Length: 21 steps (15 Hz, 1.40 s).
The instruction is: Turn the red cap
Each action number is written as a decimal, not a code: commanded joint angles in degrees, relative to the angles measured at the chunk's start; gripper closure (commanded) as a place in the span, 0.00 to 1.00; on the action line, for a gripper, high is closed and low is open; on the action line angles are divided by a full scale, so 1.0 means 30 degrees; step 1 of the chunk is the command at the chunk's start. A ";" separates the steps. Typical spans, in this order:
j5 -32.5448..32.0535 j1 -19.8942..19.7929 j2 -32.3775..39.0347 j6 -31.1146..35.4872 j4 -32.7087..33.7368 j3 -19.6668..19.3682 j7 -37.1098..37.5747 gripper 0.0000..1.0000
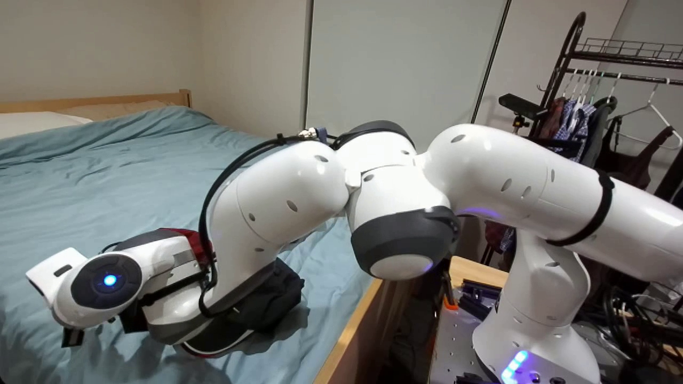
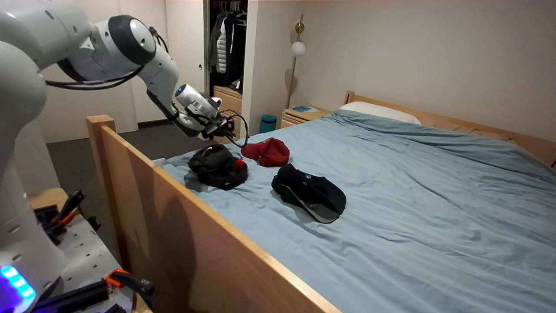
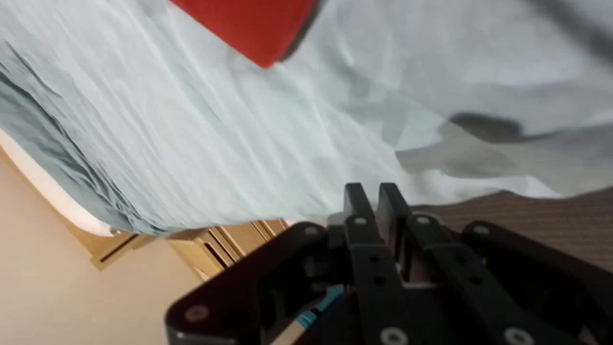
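Observation:
The red cap [image 2: 271, 152] lies on the blue bed sheet, near the bed's far edge, in an exterior view. In an exterior view only a strip of the red cap [image 1: 198, 248] shows behind my arm. In the wrist view a red corner of the cap [image 3: 254, 28] enters at the top, apart from the fingers. My gripper [image 3: 368, 187] has a narrow gap between its fingertips, with nothing between them. It points past the bed's edge. In an exterior view my gripper [image 2: 226, 127] hangs above the sheet, up and left of the red cap, and its fingers are small there.
A dark cap with a red patch [image 2: 217, 167] lies close to the red cap. A black cap with a grey brim [image 2: 310, 195] lies nearer the bed's middle. The wooden footboard [image 2: 208, 217] stands between the robot base and the bed. Beyond the bed edge is dark floor [image 3: 536, 225].

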 commanded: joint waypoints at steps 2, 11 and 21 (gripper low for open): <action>0.0279 -0.0618 -0.1326 -0.2731 -0.0714 0.1920 -0.2800 0.71; 0.0932 -0.0584 -0.0338 -1.1795 0.1340 0.1677 -0.2806 0.21; 0.0753 -0.1046 0.0624 -1.0505 0.2553 0.1852 -0.1393 0.00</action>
